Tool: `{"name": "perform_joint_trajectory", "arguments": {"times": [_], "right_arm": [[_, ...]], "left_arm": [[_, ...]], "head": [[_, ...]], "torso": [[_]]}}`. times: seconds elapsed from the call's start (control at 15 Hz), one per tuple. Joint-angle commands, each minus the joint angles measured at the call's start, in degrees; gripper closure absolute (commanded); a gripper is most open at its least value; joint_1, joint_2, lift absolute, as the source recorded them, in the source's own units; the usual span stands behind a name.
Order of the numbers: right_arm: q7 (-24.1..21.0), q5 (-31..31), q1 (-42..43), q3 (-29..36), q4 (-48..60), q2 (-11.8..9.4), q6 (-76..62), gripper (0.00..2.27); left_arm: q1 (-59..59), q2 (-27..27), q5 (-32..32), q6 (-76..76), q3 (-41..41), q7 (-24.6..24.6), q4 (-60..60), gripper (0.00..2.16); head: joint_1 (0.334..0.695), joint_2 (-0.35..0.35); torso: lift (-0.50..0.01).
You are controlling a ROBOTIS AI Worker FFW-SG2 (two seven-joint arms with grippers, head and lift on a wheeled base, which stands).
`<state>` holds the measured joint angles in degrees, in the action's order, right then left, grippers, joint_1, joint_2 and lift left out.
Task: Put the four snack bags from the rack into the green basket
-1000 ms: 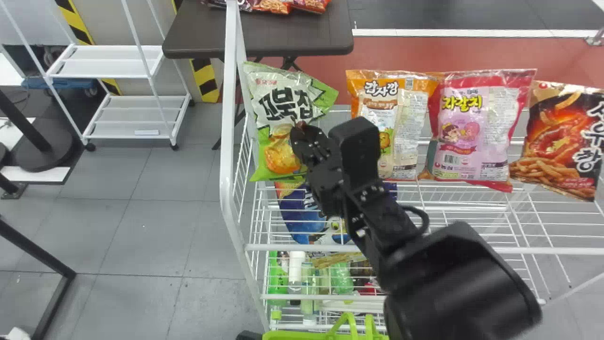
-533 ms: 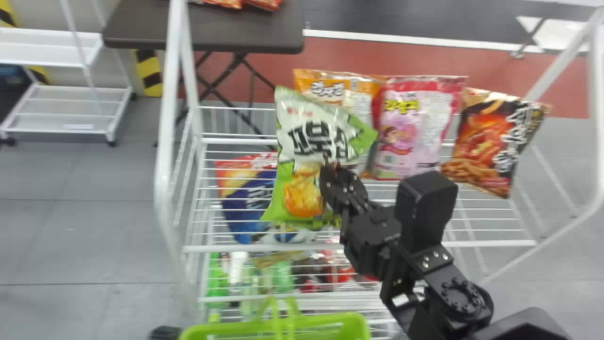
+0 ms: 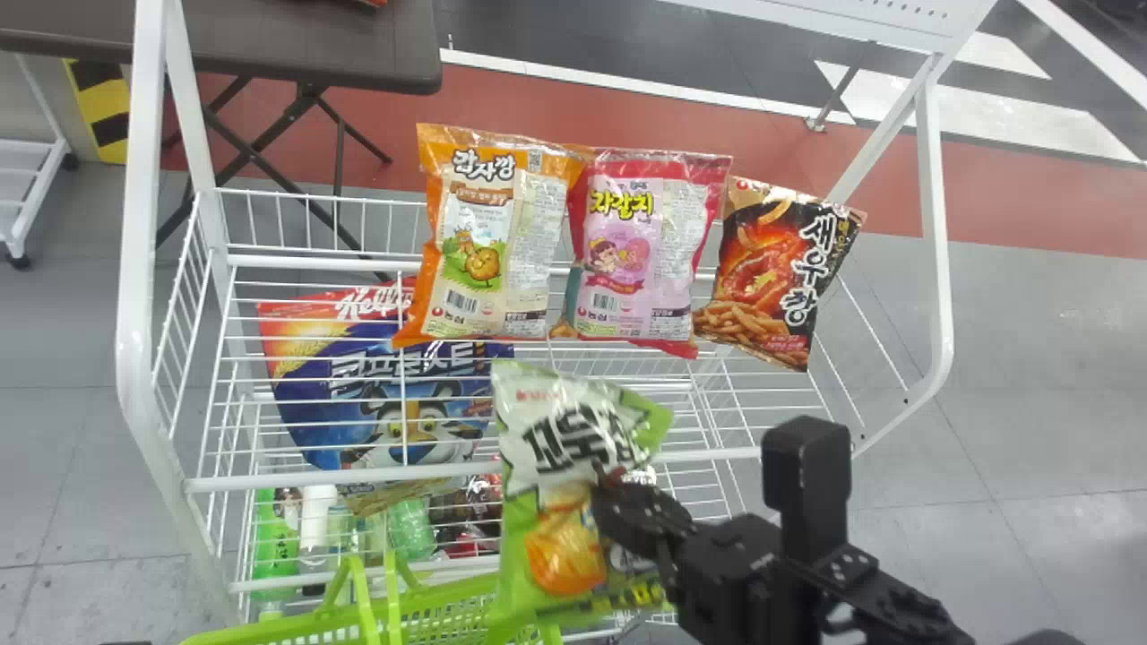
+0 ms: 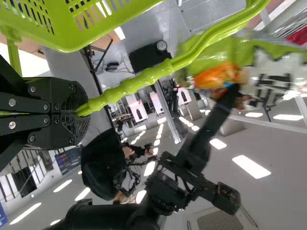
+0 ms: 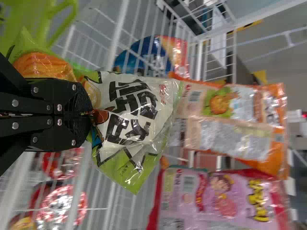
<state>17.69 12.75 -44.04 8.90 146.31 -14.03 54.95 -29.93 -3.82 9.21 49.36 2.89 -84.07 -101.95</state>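
Note:
My right gripper (image 3: 614, 488) is pinched on the green snack bag (image 3: 560, 439), held in front of the rack beside and partly over the green basket (image 3: 269, 632). In the right wrist view my right gripper (image 5: 88, 114) is shut on that bag (image 5: 136, 110). An orange bag (image 3: 484, 237), a pink bag (image 3: 638, 246) and a black-red bag (image 3: 775, 269) stand in a row on the rack's upper shelf. In the left wrist view my left gripper (image 4: 79, 112) is shut on the handle (image 4: 139, 84) of the green basket (image 4: 72, 40).
The white wire rack (image 3: 136, 340) has uprights on both sides. Lower in it lie a blue cereal bag (image 3: 385, 394) and bottles (image 3: 273, 546). A dark table (image 3: 358, 45) stands behind.
The right gripper has carried the green bag off the rack's left end, down and towards the basket. The head view has shifted rightward, and more of the basket's handles shows.

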Motion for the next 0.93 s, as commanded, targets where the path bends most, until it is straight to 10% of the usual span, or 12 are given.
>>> {"name": "perform_joint_trajectory", "arguments": {"times": [0.0,0.2,0.87], "right_arm": [[4.55,0.08,-2.01,3.4,0.73,1.99,7.42,2.15],[12.9,-1.32,-2.54,4.63,0.38,8.4,15.5,2.15],[11.58,-8.44,2.03,-10.22,-10.25,7.52,17.08,1.97]], "left_arm": [[0.04,0.3,0.01,0.0,-0.26,0.05,0.0,1.9],[0.04,0.66,-0.07,0.0,-0.26,0.05,-0.09,1.9],[-1.36,0.74,-0.34,0.0,2.38,-0.39,-1.14,1.9]], "head": [[0.695,-0.35],[0.695,-0.35],[0.695,-0.35]], "torso": [[-0.006],[-0.006],[-0.006]]}}
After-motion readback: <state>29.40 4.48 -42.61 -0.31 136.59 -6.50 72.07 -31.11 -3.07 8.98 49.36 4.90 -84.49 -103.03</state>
